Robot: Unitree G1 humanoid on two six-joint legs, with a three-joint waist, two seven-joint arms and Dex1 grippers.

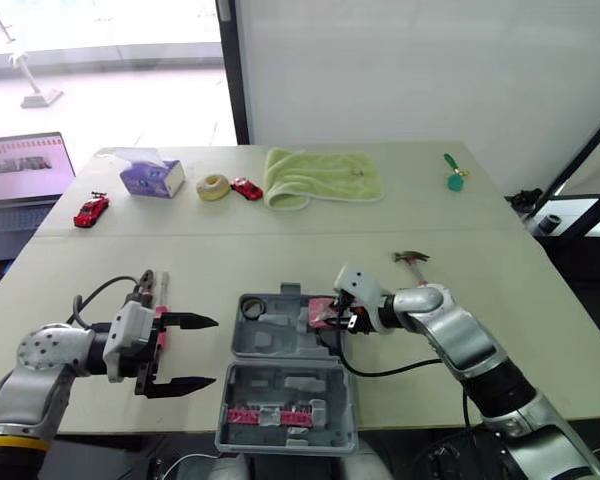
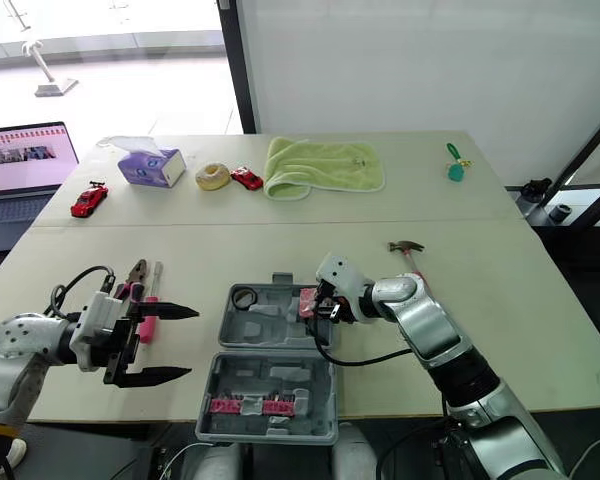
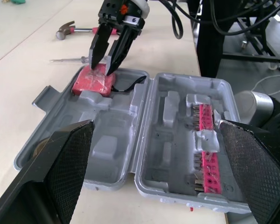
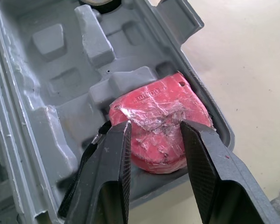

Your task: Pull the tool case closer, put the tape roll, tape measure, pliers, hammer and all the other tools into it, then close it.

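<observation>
1. Left eye: the case (image 1: pixel 280 385) lies open, with the tape measure (image 1: pixel 320 310) at the right end of its far half. Your right gripper (image 1: pixel 332 318) is directly over it. The hammer (image 1: pixel 412 258) lies beyond the case's far right corner, so a wide swing away from the case could knock it further off.
2. Right eye: your left gripper (image 2: pixel 192 343) hangs wide open and empty, just left of the case. Pliers (image 2: pixel 135 272) and a screwdriver (image 2: pixel 152 300) lie beyond it. If it drifts right, its near finger could shove the case.
3. Left wrist: the right gripper's fingers stand a little apart, tips down on the tape measure's face rather than round it. They look to be holding nothing. The tape measure may be riding on the case's moulded ledge instead of sitting fully down, and then the lid might not shut.
4. Right wrist: a black strap (image 4: pixel 81 168) trails from the tape measure beside one finger. If that finger catches it as you lift, the tape measure could be dragged out of the case.
</observation>
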